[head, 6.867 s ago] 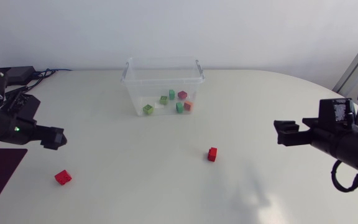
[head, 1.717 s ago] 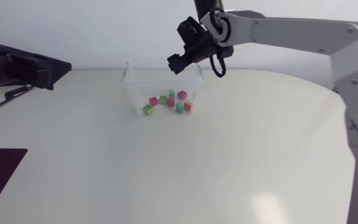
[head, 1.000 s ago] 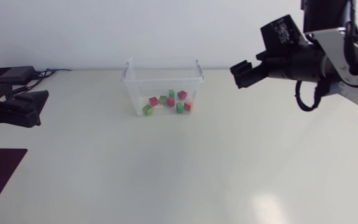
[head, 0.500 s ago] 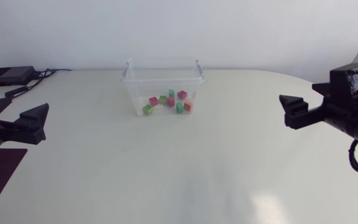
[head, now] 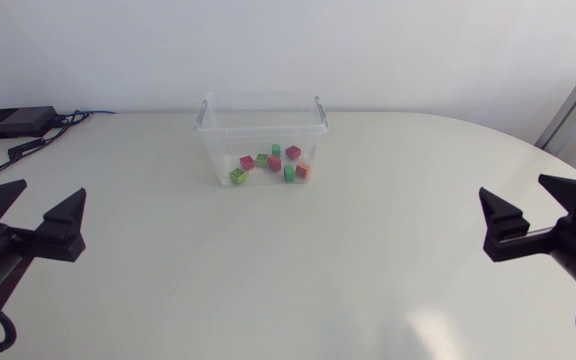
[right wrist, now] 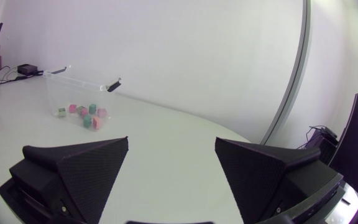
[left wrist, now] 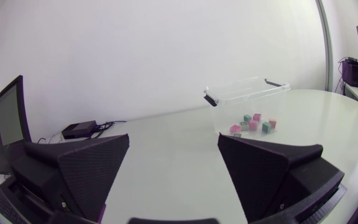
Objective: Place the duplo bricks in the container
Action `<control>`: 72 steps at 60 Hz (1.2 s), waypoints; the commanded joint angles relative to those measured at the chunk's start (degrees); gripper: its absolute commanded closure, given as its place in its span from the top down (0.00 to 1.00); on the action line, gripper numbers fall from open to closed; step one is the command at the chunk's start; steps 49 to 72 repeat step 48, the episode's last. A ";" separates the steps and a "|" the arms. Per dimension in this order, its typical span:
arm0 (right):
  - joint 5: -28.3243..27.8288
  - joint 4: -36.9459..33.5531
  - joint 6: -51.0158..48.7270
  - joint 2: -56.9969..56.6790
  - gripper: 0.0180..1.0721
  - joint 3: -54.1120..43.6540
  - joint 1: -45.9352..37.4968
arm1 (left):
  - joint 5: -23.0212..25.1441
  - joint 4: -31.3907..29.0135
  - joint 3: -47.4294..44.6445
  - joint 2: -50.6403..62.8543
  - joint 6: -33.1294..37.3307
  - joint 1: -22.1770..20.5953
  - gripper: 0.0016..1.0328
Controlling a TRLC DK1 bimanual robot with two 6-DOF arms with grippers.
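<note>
We are pulling both arms back to the near sides of the table (head: pixel 298 280). Our right gripper (head: pixel 511 184), which was over the container (head: pixel 261 112) moments ago, is now hanging at the near right, and our left gripper (head: pixel 53 188) is sitting at the near left. Both are standing with fingers wide apart, holding nothing. The two red bricks (head: pixel 274 164) that were lying loose on the table are now resting inside the container, far middle, among the others. We are judging the task finished, since we are seeing no brick outside.
</note>
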 commanded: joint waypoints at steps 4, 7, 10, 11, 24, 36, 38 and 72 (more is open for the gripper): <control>-0.25 1.36 3.45 -4.03 0.96 -4.38 -0.67 | -0.38 0.62 -3.70 -3.78 -3.12 -0.82 0.96; -0.34 1.74 4.26 -5.50 0.96 -5.63 -0.79 | -0.46 0.60 -4.69 -5.15 -3.85 -1.01 0.96; -0.44 2.14 5.15 -7.10 0.96 -6.99 -0.93 | -0.55 0.57 -5.76 -6.64 -4.63 -1.21 0.96; -0.46 2.26 5.39 -7.55 0.96 -7.37 -0.96 | -0.57 0.56 -6.06 -7.06 -4.85 -1.27 0.96; -0.89 4.00 9.19 -14.43 0.96 -13.21 -1.54 | -0.96 0.43 -10.66 -13.45 -8.23 -2.14 0.96; -1.28 5.60 12.70 -20.77 0.96 -18.59 -2.06 | -1.31 0.31 -14.91 -19.34 -11.34 -2.94 0.96; -1.34 5.87 13.28 -21.82 0.96 -19.49 -2.15 | -1.37 0.30 -15.62 -20.32 -11.86 -3.07 0.96; -1.34 5.87 13.28 -21.82 0.95 -19.49 -2.15 | -1.37 0.30 -15.62 -20.32 -11.86 -3.07 0.96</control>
